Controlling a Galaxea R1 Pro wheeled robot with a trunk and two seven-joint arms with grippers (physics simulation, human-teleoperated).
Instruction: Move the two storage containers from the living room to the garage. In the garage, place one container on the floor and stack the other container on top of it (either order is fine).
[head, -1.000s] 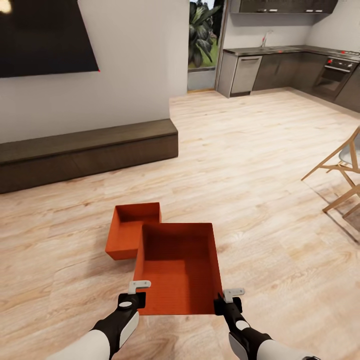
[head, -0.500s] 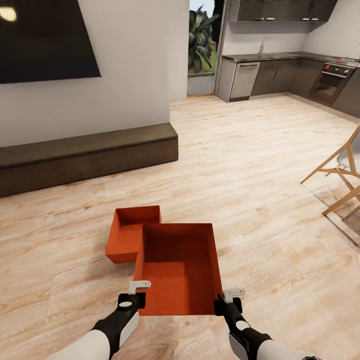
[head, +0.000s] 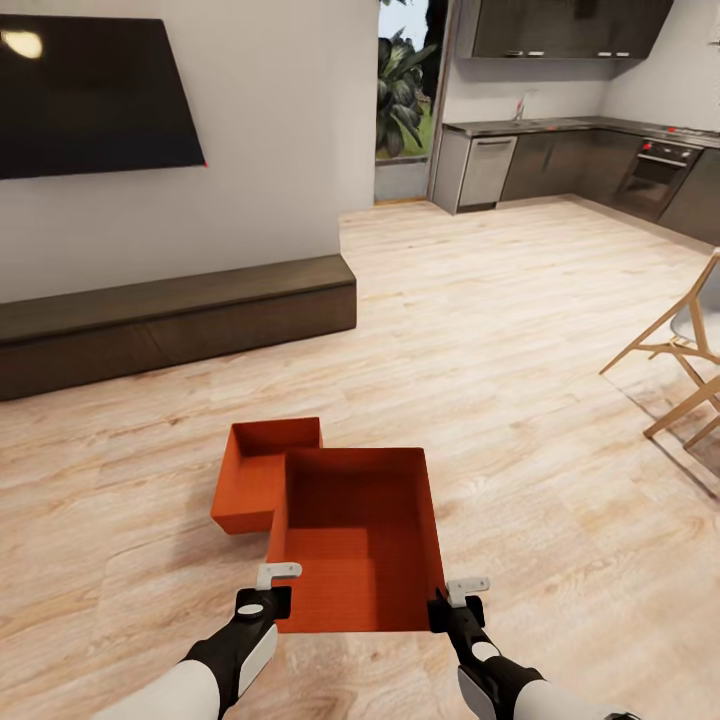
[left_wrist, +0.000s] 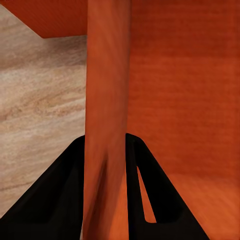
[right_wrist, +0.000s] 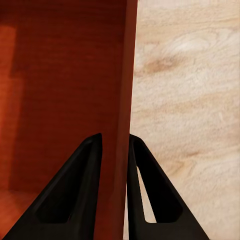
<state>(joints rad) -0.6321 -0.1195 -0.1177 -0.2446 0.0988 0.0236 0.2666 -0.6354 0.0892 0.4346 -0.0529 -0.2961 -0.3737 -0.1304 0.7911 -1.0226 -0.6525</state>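
Observation:
I hold an orange-red storage container (head: 355, 540) up in front of me over the living room's wood-plank flooring. My left gripper (head: 272, 596) is shut on its near left wall, and my right gripper (head: 447, 604) is shut on its near right wall. The left wrist view has that thin wall (left_wrist: 107, 120) pinched between the black fingers (left_wrist: 65, 200). Black fingers (right_wrist: 80, 195) likewise clamp a wall (right_wrist: 122, 115) in the right wrist view. The second storage container (head: 258, 475) rests on the planks just beyond, partly hidden by the held one.
A long low dark-brown cabinet (head: 170, 320) runs along the white wall under a black TV screen (head: 95, 95). A wooden chair (head: 680, 350) stands at the right edge. A kitchen with dark counters (head: 570, 150) lies far ahead right, next to a doorway (head: 405, 110).
The whole view has shifted: wall, cabinet and kitchen sit a little lower and the TV shows more. Both grippers keep the same hold on the container.

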